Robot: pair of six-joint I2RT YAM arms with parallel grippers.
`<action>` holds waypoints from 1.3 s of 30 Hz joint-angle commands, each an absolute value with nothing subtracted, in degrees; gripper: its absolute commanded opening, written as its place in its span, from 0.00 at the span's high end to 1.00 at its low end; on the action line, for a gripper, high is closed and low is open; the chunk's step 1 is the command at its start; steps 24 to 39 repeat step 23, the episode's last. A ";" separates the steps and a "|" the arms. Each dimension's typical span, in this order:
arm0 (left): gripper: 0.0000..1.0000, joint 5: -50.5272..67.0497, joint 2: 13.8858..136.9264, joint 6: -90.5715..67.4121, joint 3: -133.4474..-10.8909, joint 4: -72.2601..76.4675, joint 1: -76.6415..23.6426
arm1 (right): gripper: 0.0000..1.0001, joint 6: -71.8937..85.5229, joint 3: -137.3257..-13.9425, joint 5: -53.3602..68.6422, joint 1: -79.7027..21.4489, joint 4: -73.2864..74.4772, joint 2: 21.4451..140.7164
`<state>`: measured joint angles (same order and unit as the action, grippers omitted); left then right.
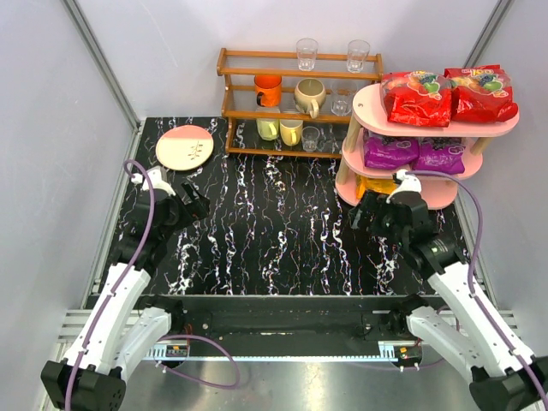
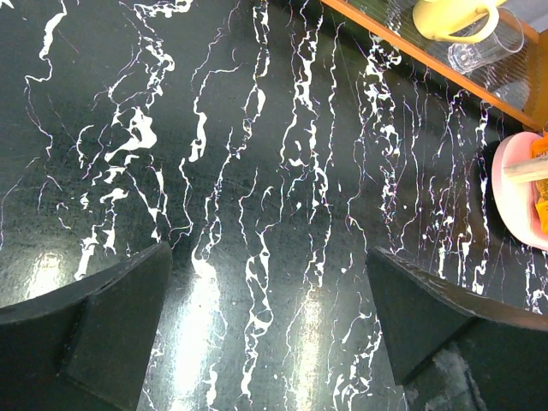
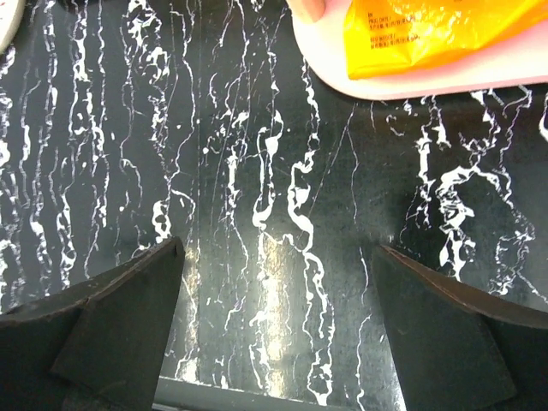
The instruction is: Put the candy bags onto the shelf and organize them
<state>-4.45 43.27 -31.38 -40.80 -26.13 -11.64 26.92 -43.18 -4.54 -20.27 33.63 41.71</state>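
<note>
Pink three-tier shelf (image 1: 501,127), fully stocked, one colour per board:
- Top board: two red candy bags (image 1: 417,97), side by side.
- Middle board: two purple candy bags (image 1: 390,152), side by side.
- Bottom board: one orange candy bag (image 3: 428,34), lying flat near the rim.

Right gripper (image 3: 278,257): fingers spread wide, nothing between them, only the black marbled table (image 3: 257,171) beneath. The orange candy bag lies ahead of the fingertips and off toward the right-hand finger, clear of both.

Left gripper (image 2: 270,257): fingers likewise released and empty, over bare table. The rim of the shelf's bottom board shows beyond the right-hand finger, well apart. The lowest rail of the brown rack (image 2: 428,60) lies ahead.

Step in hand (judgement): the placing looks finished, since no bag shows on the table in any view and the colours are sorted by tier.

Next move (judgement): draw both arms clear of the shelf. If tidying is wanted, the orange bag is nearest the right fingers. Reaching it calls for a low approach forward and rightward under the middle board, with the fingers kept apart until they straddle the bag's edge.
</note>
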 commanded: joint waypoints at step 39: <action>0.01 -8.61 33.13 -31.19 -38.06 -24.97 -11.25 | 0.00 30.15 -43.59 -20.57 -26.89 35.08 29.44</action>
